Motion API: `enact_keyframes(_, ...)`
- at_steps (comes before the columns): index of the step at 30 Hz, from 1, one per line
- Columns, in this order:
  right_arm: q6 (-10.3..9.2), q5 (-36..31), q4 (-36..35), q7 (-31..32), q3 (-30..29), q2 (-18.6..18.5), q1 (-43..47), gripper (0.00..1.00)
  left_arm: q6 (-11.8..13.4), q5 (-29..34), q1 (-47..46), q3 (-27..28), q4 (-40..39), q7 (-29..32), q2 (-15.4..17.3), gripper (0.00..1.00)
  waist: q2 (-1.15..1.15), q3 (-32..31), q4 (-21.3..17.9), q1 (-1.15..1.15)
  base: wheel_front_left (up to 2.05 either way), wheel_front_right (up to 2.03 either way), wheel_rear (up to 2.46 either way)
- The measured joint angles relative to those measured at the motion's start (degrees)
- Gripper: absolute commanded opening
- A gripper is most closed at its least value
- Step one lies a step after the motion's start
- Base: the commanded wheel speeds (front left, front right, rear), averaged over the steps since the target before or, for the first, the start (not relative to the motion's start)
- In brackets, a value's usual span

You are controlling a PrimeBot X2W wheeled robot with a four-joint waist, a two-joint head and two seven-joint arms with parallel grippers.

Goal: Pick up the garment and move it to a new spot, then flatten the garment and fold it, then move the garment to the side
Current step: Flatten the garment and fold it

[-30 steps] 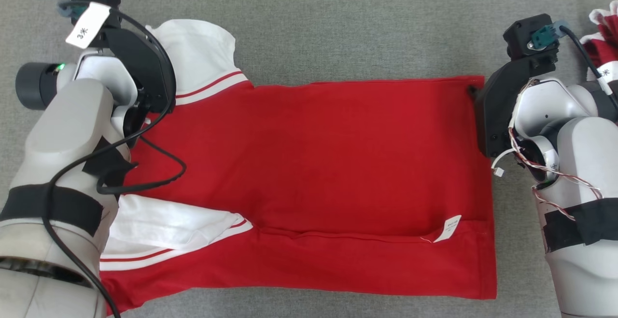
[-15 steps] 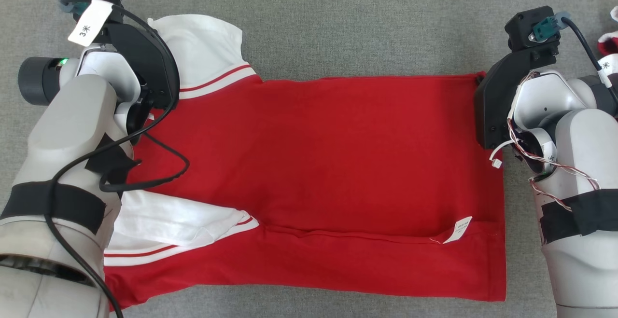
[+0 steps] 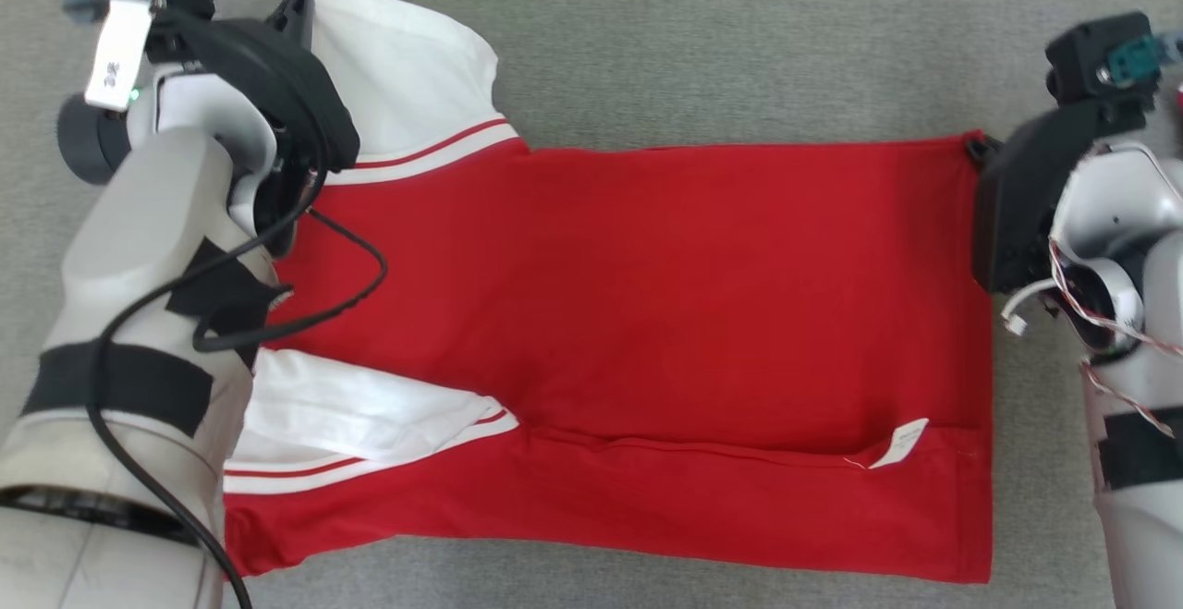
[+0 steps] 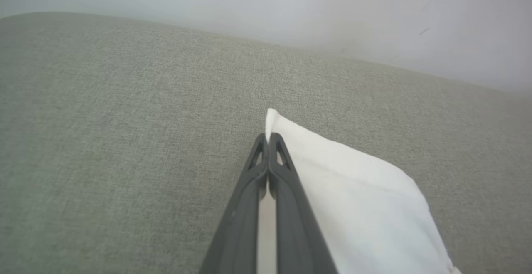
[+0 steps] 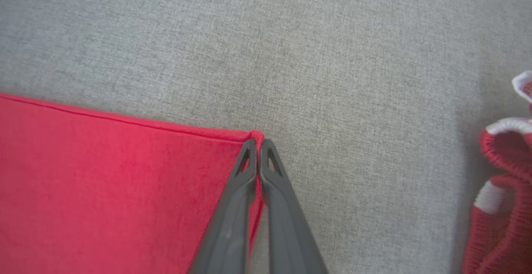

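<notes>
The red shirt point(image 3: 647, 295) lies spread on the grey fabric surface point(image 3: 702, 36) with its long axis running side to side across the head view: shoulders and sleeves towards the robot's left, straight hem towards its right. The body is plain red. Both sleeves are white with a red stripe near the seam. The far sleeve point(image 3: 397, 73) is lifted at its corner, while the near sleeve point(image 3: 351, 415) lies on top of the body, folded inward with a strip of the near long edge. A small white label point(image 3: 906, 443) pokes out of that fold close to the hem. The left gripper point(image 4: 268, 139) has its fingers pressed together on the tip of the far sleeve. The right gripper point(image 5: 258, 143) pinches the far hem corner. At the right edge of the right wrist view sits what looks like a red-and-white knitted item point(image 5: 505, 174), apart from the shirt.
</notes>
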Motion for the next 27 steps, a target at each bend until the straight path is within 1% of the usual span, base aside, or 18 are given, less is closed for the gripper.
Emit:
enact_keyframes(1,0.0,0.51,-1.66,-0.07,-0.52,-0.57,1.69,0.0,-0.2,-0.78,0.97,0.22,-0.56,-2.12,-0.25,0.0,0.0,-0.07,0.73,0.0,0.0,0.0,0.0)
enact_keyframes(7,0.0,2.22,-6.35,-0.73,-2.1,-0.86,6.49,0.0,-1.15,-2.05,5.45,0.42,-2.24,-7.3,-0.9,0.0,0.0,-1.73,2.21,0.0,0.0,0.0,0.0)
enact_keyframes(13,0.0,4.12,-10.27,-1.2,-2.44,-0.7,11.54,0.0,-1.75,-3.13,10.39,0.46,-4.61,-10.83,-1.02,0.0,0.0,-4.65,3.16,-0.01,0.0,0.0,0.0)
enact_keyframes(16,0.0,4.95,-11.69,-1.15,-2.53,-1.03,14.48,0.0,-2.41,-3.66,13.37,0.16,-7.57,-11.9,-1.08,0.0,0.0,-6.24,3.72,-0.01,0.0,0.0,0.0)
enact_keyframes(19,0.0,5.86,-12.12,-1.18,-2.27,-1.62,16.9,0.0,-2.71,-4.05,17.33,-0.64,-11.21,-12.46,-0.97,0.0,0.0,-7.92,4.2,-0.01,0.0,0.0,0.0)
enact_keyframes(22,0.0,6.53,-11.74,-1.22,-0.88,-2.7,18.29,0.0,-2.74,-6.09,21.6,0.25,-15.02,-12.84,0.23,0.0,0.0,-9.62,4.54,-0.01,0.0,0.0,0.0)
enact_keyframes(27,0.0,6.73,-10.36,-2.03,0.24,-4.55,20.38,0.0,-2.66,-6.8,28.75,0.79,-20.56,-12.9,1.7,0.0,-0.01,-12.16,5.13,-0.01,0.0,0.0,0.0)
